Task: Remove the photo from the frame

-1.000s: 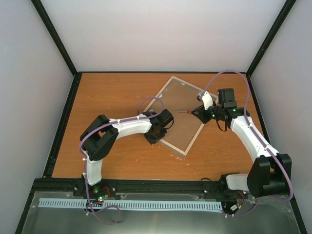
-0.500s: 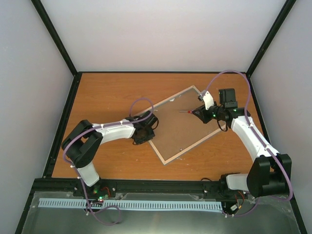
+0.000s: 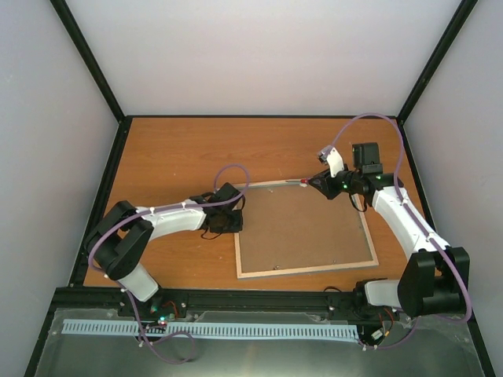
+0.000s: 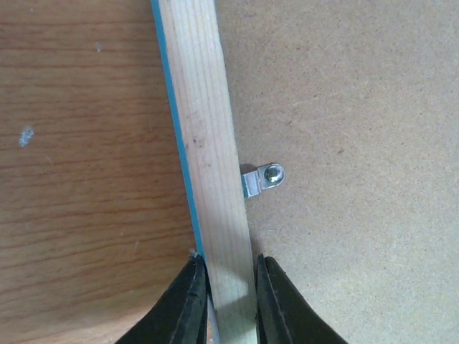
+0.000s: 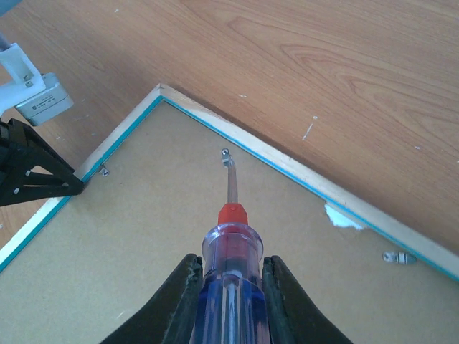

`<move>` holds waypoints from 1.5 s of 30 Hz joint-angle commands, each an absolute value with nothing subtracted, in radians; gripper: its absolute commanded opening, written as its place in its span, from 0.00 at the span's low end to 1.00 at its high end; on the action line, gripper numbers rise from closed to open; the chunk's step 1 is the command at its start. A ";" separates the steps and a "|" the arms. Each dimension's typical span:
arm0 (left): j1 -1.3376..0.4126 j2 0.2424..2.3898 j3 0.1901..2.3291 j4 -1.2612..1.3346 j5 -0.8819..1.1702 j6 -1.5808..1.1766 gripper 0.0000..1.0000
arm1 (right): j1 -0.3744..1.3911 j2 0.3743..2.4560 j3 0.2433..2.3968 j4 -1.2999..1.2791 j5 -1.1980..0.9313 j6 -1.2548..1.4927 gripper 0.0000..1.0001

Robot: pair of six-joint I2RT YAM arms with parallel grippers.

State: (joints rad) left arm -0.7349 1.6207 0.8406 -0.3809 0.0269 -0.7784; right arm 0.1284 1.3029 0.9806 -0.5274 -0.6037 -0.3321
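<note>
photo: you can't see it. The frame (image 3: 306,269) lies back up, and the backing board (image 3: 302,228) fills its opening.
frame front: you get only a thin blue sliver along the rim in both wrist views.
left gripper (image 4: 228,271): the fingers are cut off at the bottom edge of its wrist view. From above, its own body hides them.
screwdriver (image 5: 228,236): the handle end runs off the bottom edge, between the right gripper (image 5: 229,276) fingers.
white patch (image 5: 343,217): it sits by the rim. You can't tell what it is.
</note>
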 commanded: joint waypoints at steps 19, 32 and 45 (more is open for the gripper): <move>-0.724 1.145 0.673 -0.339 -0.054 -0.719 0.58 | 0.350 1.424 1.152 -0.679 -0.575 -0.411 0.03; -0.725 1.113 0.445 -0.170 0.097 -0.861 0.49 | 0.607 1.630 1.280 -0.705 -0.503 -0.397 0.03; -0.725 1.281 0.493 -0.099 0.078 -0.835 0.47 | 0.646 1.751 1.361 -0.729 -0.518 -0.385 0.03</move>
